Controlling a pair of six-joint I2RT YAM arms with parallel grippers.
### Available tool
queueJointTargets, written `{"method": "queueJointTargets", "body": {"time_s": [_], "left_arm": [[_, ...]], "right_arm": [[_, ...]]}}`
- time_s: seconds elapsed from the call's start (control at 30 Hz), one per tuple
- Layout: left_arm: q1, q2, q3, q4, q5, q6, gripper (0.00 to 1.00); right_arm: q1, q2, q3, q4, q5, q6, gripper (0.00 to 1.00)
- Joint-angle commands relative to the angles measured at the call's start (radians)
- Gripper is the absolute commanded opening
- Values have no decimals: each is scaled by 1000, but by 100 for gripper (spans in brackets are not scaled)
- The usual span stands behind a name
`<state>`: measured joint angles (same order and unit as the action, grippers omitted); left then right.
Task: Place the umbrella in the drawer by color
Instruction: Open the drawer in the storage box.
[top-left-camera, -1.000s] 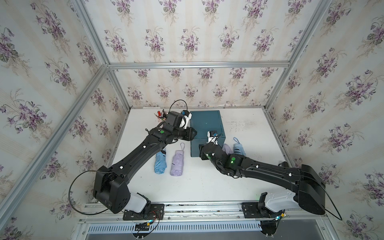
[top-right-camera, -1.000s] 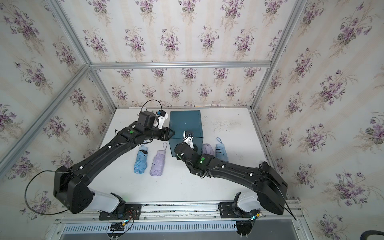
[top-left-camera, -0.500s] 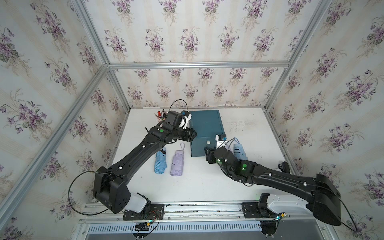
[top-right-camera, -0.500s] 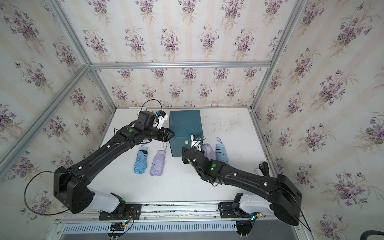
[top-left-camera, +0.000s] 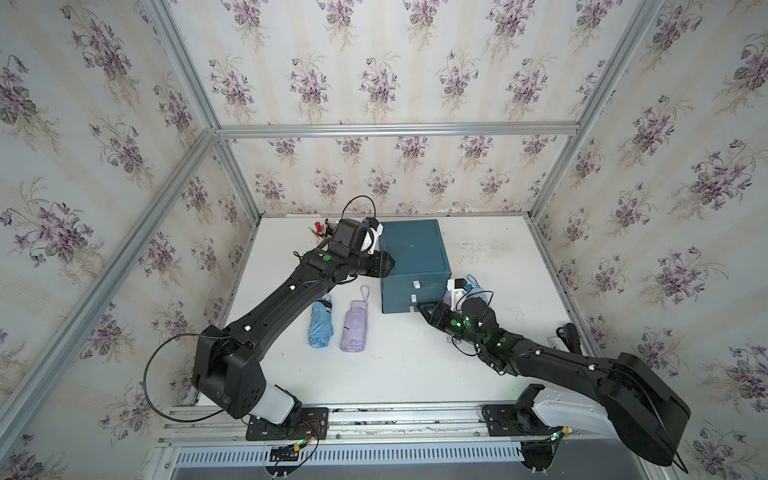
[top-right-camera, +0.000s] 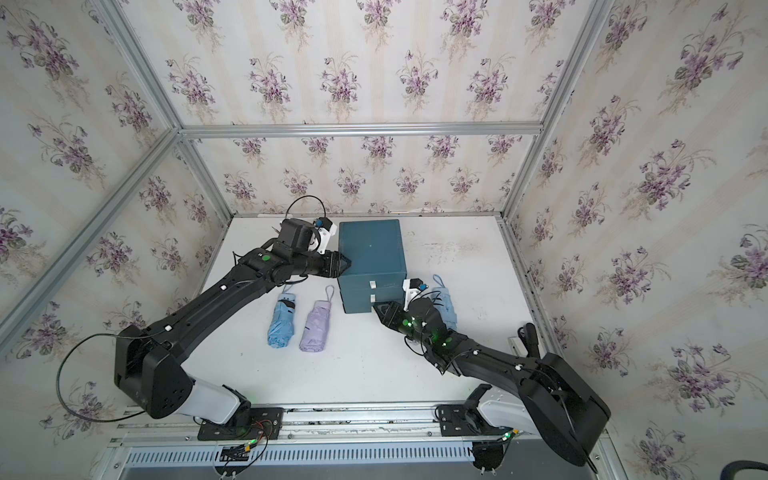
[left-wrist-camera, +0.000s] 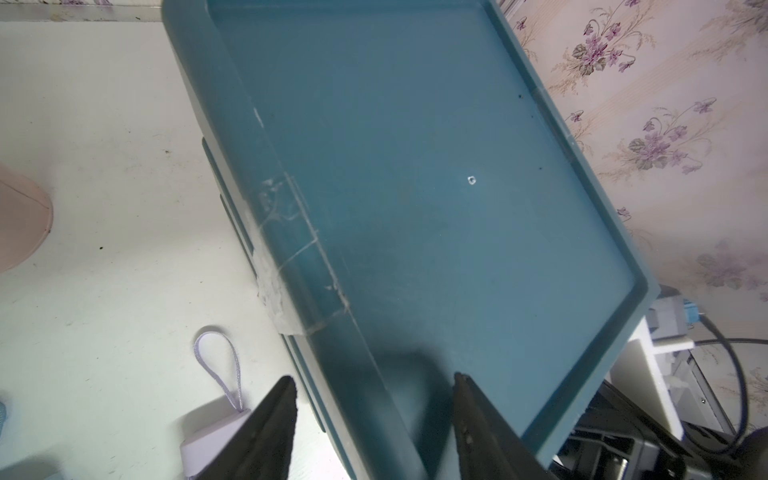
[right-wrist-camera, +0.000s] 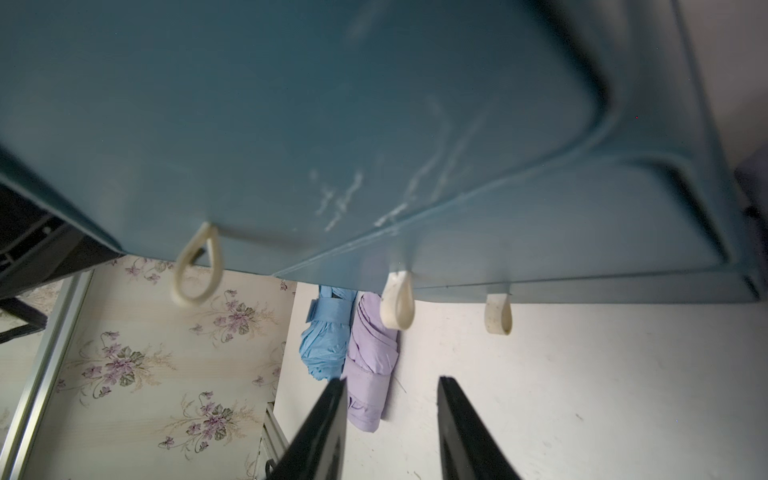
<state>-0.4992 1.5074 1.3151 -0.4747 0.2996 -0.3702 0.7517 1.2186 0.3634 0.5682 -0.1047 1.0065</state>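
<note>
Umbrellas lie mid-frame on the worktop (top-left-camera: 415, 365), blue umbrella (top-left-camera: 321, 324) beside purple umbrella (top-left-camera: 354, 326), left of the drawers (top-left-camera: 415, 257). Robot's right claw (right-wrist-camera: 390, 380), apart and empty, should centre on a pull loop (right-wrist-camera: 398, 305); left claw (left-wrist-camera: 374, 376), apart too, straddles the top edge.

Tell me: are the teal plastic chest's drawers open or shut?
Shut: in both top views the drawer fronts of the teal plastic chest sit flush, none pulled out.

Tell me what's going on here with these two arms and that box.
The job is sorting folded umbrellas by color into a teal box. The left pincer sits open astride the box's top edge, likely to steady it. The right pincer, open and empty, faces the pull loops on the shut drawers. A blue umbrella and a purple umbrella lie on the table.
</note>
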Motion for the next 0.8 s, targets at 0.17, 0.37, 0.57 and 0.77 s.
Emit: {"method": "queueJointTargets", "body": {"time_s": [0.17,0.37,0.57,0.77], "left_arm": [[-1,2,-11,-122,-34,28,58],[0,3,0,-129,-22,39,57],[0,0,-5,-131,-20,49,57],[-1,-4,-16,-135,-22,56,56]], "right_arm": [[0,146,-39,341,-18,78,40],[0,186,-43,404,37,87,41],[0,244,-22,459,40,117,38],[0,267,-17,468,68,128,32]]}}
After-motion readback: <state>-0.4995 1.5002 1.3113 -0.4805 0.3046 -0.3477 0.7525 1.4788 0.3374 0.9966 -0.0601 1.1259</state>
